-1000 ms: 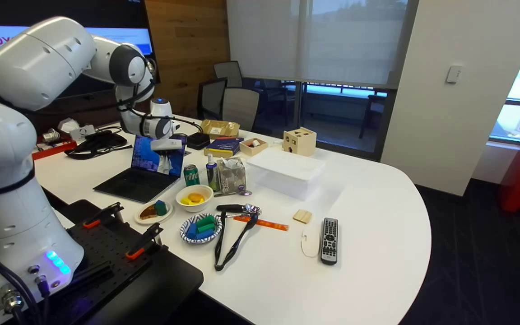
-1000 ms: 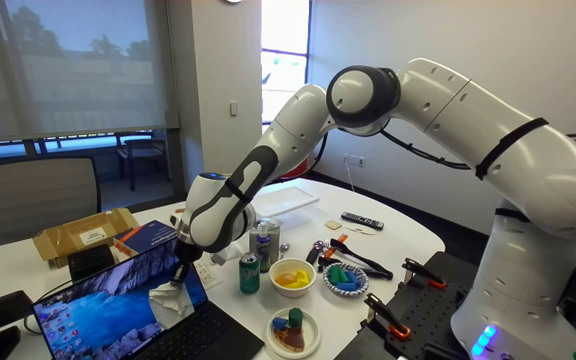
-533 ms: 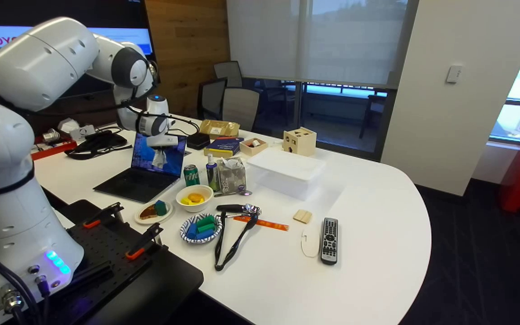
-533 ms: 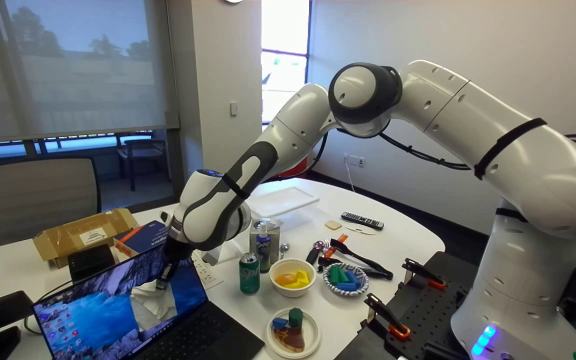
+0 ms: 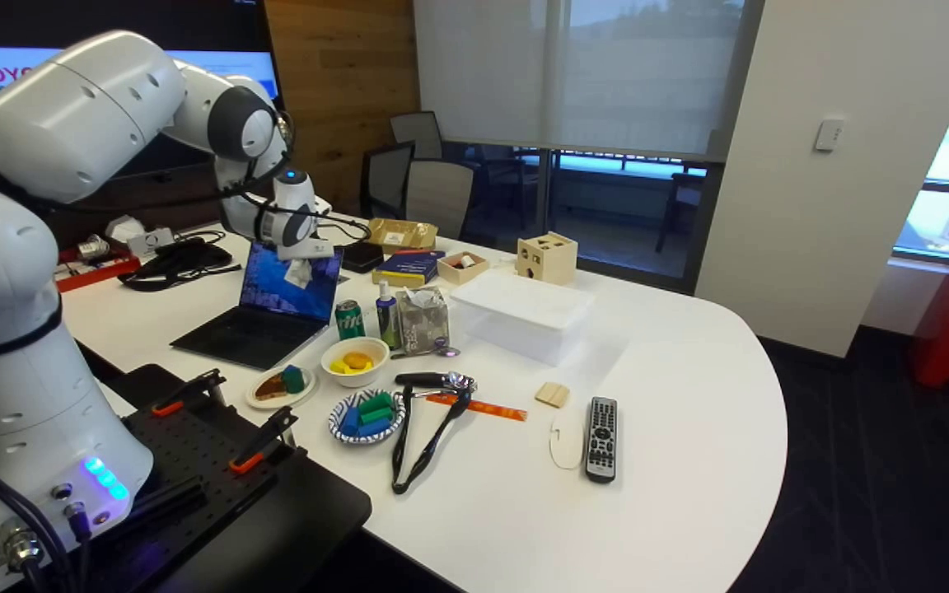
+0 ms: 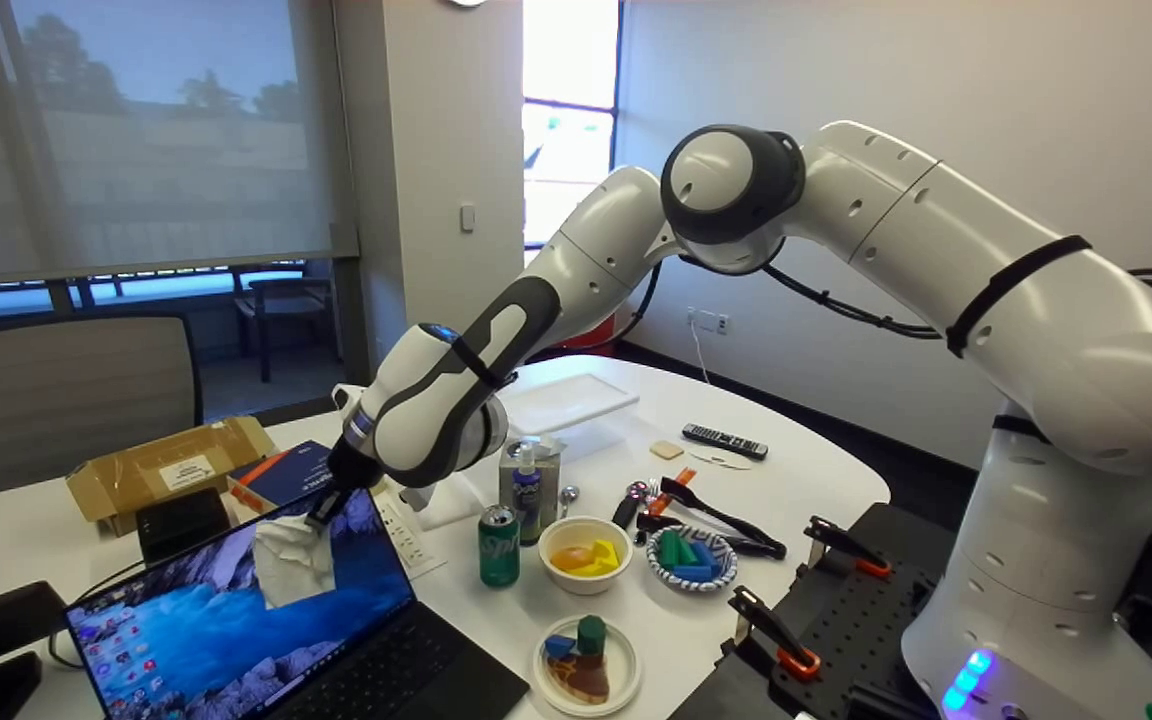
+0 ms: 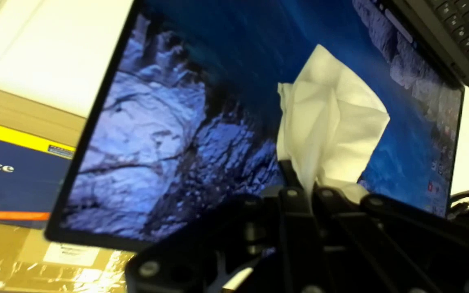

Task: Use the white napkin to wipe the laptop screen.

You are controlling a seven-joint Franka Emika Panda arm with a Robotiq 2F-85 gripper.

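as you look along the wrist view, your gripper [image 7: 307, 184] is clenched, its black fingers drawn nearly together with the gathered neck of the white napkin [image 7: 336, 118] pinched between them. the fingers slant down past the top edge of the laptop screen [image 6: 196, 620], and the napkin fans out from their tips in front of the screen's upper middle; whether it presses on the screen or hangs just off it, you can't judge from these angles. the napkin looks thin, matte and soft, with crisp creases and pointed corners. behind it you have the screen, flat and smooth, glowing with blue water and craggy rock inside a thin black frame, and tilted back from its black keyboard base [image 6: 411, 660]. behind the screen lie a glossy-taped brown cardboard box [image 6: 148, 472] and a blue, square-edged book [image 6: 286, 472]. beside the screen stands a green can [image 6: 499, 548], a smooth upright cylinder; a bit farther from it is a round white bowl [image 5: 352, 380] with yellow and orange pieces [image 6: 598, 558] in it.
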